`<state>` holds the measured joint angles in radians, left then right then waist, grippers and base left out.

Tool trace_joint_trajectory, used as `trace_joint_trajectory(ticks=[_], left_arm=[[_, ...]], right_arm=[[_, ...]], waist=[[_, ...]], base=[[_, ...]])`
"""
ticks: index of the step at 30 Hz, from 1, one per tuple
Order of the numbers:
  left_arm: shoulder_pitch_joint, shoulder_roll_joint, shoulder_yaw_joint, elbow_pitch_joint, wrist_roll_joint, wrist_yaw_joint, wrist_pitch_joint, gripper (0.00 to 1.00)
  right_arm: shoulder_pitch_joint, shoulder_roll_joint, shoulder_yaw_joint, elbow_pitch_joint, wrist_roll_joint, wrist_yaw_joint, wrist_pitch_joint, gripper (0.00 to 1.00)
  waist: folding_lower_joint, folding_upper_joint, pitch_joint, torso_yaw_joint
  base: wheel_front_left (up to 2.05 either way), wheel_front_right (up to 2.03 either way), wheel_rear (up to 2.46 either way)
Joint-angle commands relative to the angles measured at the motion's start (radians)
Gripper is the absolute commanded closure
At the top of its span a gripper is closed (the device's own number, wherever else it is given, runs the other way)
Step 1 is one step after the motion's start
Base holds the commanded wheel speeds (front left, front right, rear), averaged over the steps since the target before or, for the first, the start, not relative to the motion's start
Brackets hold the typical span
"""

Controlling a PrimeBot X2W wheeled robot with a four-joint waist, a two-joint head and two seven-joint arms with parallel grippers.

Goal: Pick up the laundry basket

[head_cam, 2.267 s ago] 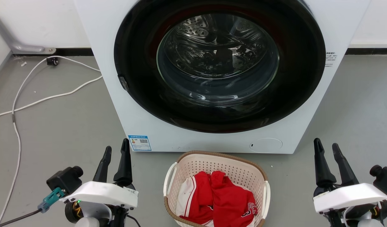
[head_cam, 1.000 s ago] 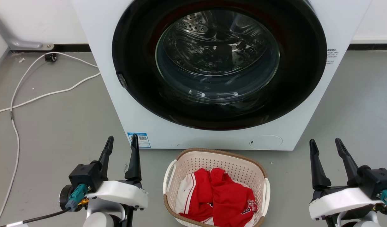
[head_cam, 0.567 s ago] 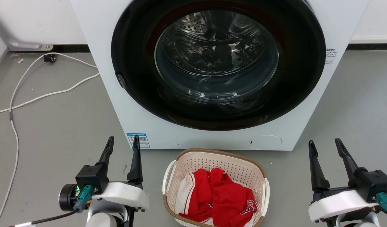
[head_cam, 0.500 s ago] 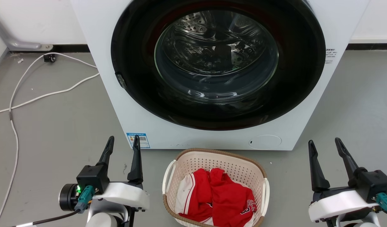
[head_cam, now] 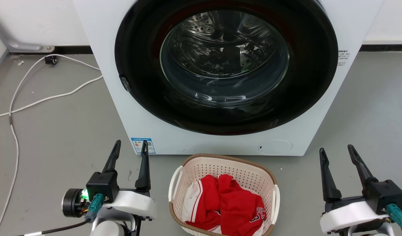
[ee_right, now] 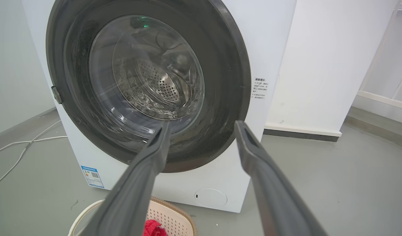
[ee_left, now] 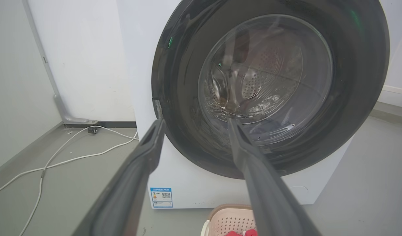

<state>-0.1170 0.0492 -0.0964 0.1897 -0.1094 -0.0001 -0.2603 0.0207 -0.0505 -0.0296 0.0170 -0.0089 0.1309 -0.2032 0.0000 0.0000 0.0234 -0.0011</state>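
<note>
The laundry basket (head_cam: 201, 172), cream with perforated walls, a brown rim and white side handles, sits on the grey floor right in front of the washing machine, holding red and white clothes (head_cam: 225, 206). My left gripper (head_cam: 130, 147) stands open to the basket's left, apart from it. On the basket's right my right gripper (head_cam: 337, 150) is open too, also clear of it. The left wrist view catches the basket's rim (ee_left: 229, 211) at the bottom between the left gripper (ee_left: 196, 121). The right wrist view shows the basket's edge (ee_right: 170, 213) below the right gripper (ee_right: 201, 126).
A white washing machine (head_cam: 148, 108) with a round dark glass door (head_cam: 225, 62) stands just behind the basket. White cables (head_cam: 40, 98) trail over the floor at the left. A white wall and skirting run along the back.
Both wrists have rolled and both grippers have stayed open. The left arm has drifted right, closer to the basket. The camera has shifted slightly; the basket stays put.
</note>
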Motion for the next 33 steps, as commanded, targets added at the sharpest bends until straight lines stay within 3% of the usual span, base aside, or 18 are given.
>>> trace_joint_trajectory(ticks=[1,23,33], left_arm=[[-0.007,0.002,-0.002,0.002,0.0,0.002,-0.007,0.0],[-0.005,0.002,-0.001,0.007,-0.006,0.01,-0.005,0.0],[-0.072,0.002,0.007,0.05,0.001,0.005,-0.005,0.0]], right_arm=[[0.003,0.001,0.0,-0.002,0.001,0.0,-0.006,0.0],[-0.011,0.001,-0.003,0.025,0.019,0.0,-0.012,0.0],[-0.053,0.001,-0.016,0.069,0.033,0.0,-0.005,0.0]], waist=[[0.0,0.0,0.001,0.001],[0.0,0.0,0.005,-0.003],[0.0,0.0,0.065,-0.007]], base=[[0.0,0.0,0.0],[0.0,0.0,0.0],[0.0,0.0,0.0]])
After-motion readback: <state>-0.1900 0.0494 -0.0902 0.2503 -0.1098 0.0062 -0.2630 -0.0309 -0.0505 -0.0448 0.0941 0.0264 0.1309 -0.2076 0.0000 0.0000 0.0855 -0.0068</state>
